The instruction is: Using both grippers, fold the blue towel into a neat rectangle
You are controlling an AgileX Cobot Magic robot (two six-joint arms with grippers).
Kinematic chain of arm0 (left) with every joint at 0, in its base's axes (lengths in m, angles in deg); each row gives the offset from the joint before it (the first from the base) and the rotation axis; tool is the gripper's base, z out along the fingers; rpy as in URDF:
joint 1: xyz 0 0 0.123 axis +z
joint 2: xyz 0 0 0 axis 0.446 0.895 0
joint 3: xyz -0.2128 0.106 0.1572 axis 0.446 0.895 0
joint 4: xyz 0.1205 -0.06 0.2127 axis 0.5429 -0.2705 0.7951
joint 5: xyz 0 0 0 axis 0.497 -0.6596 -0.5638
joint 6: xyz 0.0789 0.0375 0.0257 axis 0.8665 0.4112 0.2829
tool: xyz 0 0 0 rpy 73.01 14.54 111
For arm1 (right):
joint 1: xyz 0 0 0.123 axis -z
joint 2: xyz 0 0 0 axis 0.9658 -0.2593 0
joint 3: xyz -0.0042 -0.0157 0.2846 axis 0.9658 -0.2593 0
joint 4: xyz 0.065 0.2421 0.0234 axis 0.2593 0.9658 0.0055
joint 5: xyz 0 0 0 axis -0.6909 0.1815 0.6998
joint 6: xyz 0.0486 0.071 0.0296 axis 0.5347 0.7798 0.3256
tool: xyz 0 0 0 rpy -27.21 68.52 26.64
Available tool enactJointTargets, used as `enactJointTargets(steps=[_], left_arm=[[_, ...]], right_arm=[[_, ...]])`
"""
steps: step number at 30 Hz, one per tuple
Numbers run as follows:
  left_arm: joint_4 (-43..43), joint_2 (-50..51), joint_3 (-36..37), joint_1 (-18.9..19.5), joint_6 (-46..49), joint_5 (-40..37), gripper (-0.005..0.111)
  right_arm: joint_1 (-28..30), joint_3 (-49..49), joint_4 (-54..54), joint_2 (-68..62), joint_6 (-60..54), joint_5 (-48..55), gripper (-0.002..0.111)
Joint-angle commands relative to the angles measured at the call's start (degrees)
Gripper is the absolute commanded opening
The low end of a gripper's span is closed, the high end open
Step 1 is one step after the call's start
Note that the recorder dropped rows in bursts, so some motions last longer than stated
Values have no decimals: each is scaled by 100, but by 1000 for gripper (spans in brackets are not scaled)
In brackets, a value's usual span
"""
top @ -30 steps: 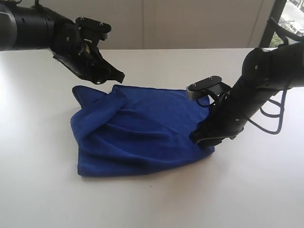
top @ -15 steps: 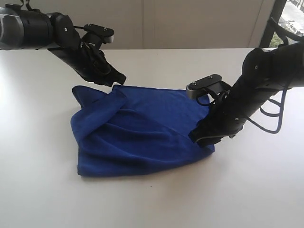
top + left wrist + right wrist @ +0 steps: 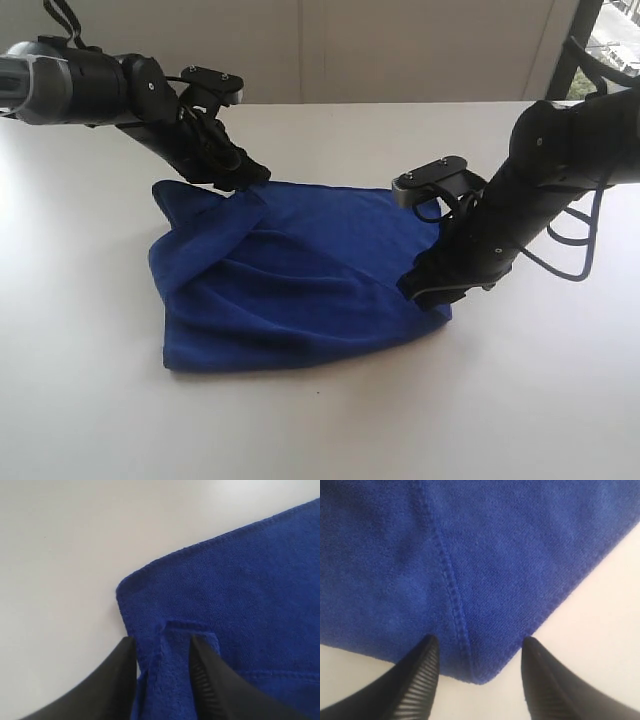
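Rumpled blue towel mid-counter, judged soft, light, limp, so grip hemmed corners: L gripper fingers apart astride fold toward far-left corner, R gripper apart astride near-right one.

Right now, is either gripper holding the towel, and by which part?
Nothing in the right gripper, open astride a corner of the blue towel. The left gripper straddles a folded corner; not clamped.

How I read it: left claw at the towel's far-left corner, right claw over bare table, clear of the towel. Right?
No. The right claw is at the towel too: the right wrist view shows its open fingers straddling a corner. The left claw is at the far-left corner, as said.
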Motion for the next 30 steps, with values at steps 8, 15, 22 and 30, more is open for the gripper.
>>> enactJointTargets(steps=[8, 15, 22, 30], left_arm=[[-113, 183, -29, -13, 7, 380, 42], [-306, 347, -29, -79, 30, 327, 41], [-319, 347, -29, -134, 99, 374, 31], [-319, 291, -29, -134, 99, 351, 0]], right_arm=[[4, -3, -30, 32, 26, -18, 49], [4, -3, -30, 32, 26, -29, 49], [4, -3, -30, 32, 26, -51, 49], [4, -3, -30, 32, 26, -40, 49]])
